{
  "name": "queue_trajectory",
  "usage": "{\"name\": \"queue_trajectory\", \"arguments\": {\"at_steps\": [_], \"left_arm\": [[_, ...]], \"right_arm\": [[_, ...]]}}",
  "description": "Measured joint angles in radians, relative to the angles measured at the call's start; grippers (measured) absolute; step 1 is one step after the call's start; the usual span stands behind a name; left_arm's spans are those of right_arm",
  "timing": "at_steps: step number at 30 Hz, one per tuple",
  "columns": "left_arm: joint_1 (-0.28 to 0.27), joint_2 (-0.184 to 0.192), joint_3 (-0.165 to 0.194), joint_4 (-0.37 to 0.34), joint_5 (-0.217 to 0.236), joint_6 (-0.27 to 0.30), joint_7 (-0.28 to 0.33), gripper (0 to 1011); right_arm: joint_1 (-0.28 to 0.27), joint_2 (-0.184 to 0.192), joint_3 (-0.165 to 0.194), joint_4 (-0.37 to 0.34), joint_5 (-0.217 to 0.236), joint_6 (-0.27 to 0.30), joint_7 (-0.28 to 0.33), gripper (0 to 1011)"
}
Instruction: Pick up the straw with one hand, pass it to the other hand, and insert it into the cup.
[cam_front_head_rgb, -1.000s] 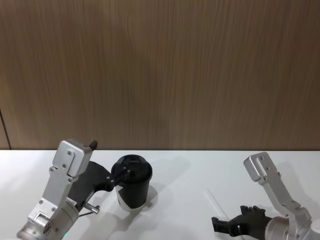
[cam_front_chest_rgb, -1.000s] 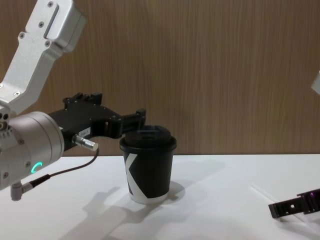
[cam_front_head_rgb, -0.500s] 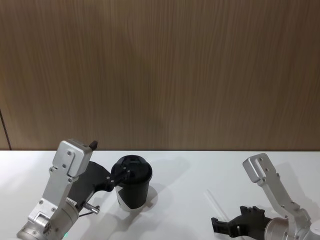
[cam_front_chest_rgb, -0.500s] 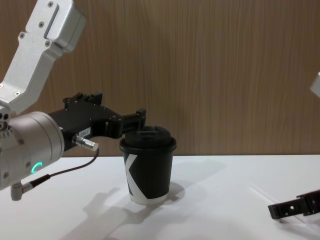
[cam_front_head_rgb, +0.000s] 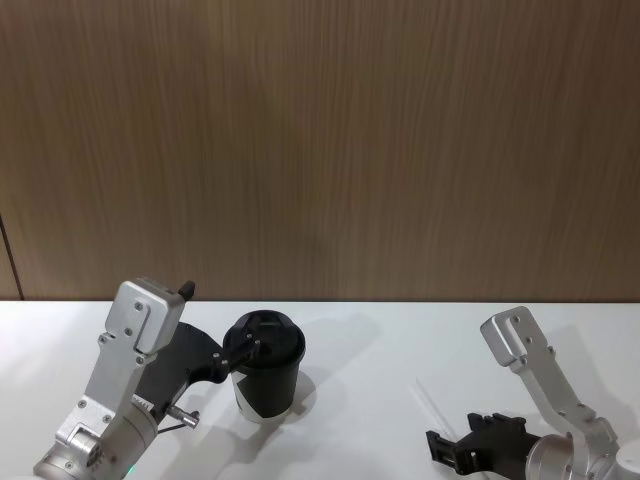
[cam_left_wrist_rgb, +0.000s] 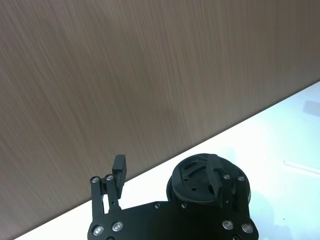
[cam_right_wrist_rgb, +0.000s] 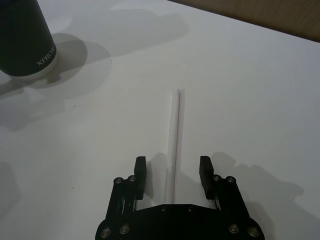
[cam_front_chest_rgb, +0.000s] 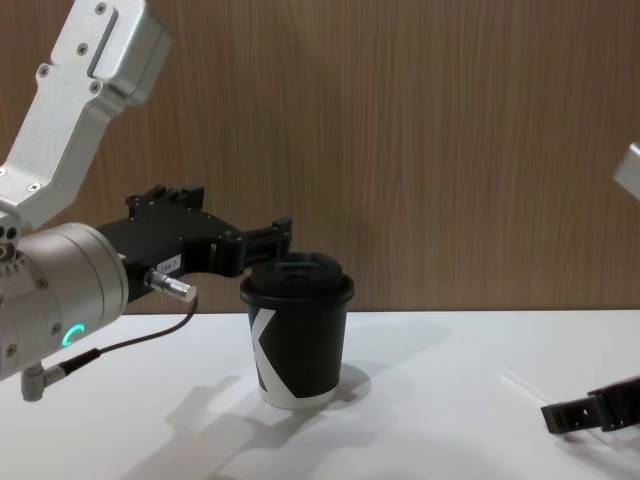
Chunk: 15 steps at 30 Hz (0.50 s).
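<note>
The black lidded cup (cam_front_head_rgb: 265, 375) (cam_front_chest_rgb: 295, 335) stands upright on the white table, left of centre. My left gripper (cam_left_wrist_rgb: 167, 167) (cam_front_chest_rgb: 270, 240), black with a silver green-ringed wrist, hovers open at the left of the cup, with one finger just over the lid (cam_left_wrist_rgb: 200, 172). The thin white straw (cam_right_wrist_rgb: 175, 135) (cam_front_head_rgb: 430, 400) lies flat on the table to the right. Low over its near end sits my boxy right gripper (cam_right_wrist_rgb: 172, 162) (cam_front_head_rgb: 440, 445), closing, with one finger on each side of the straw and not gripping it.
The white table (cam_front_head_rgb: 360, 360) stretches between the cup and the straw with bare surface. A brown wood-panel wall (cam_front_head_rgb: 320, 150) closes off the back edge. The left arm's silver link (cam_front_chest_rgb: 90, 60) rises high at the left.
My right gripper has begun to close over the straw, staying low. The left gripper and the cup have not moved.
</note>
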Motion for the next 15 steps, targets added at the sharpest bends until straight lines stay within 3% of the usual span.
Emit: {"name": "queue_trajectory", "arguments": {"at_steps": [15], "left_arm": [[0.0, 0.0, 0.0, 0.0, 0.0, 0.0, 0.0, 1003]], "right_arm": [[0.002, -0.003, 0.001, 0.001, -0.017, -0.004, 0.003, 222]]}}
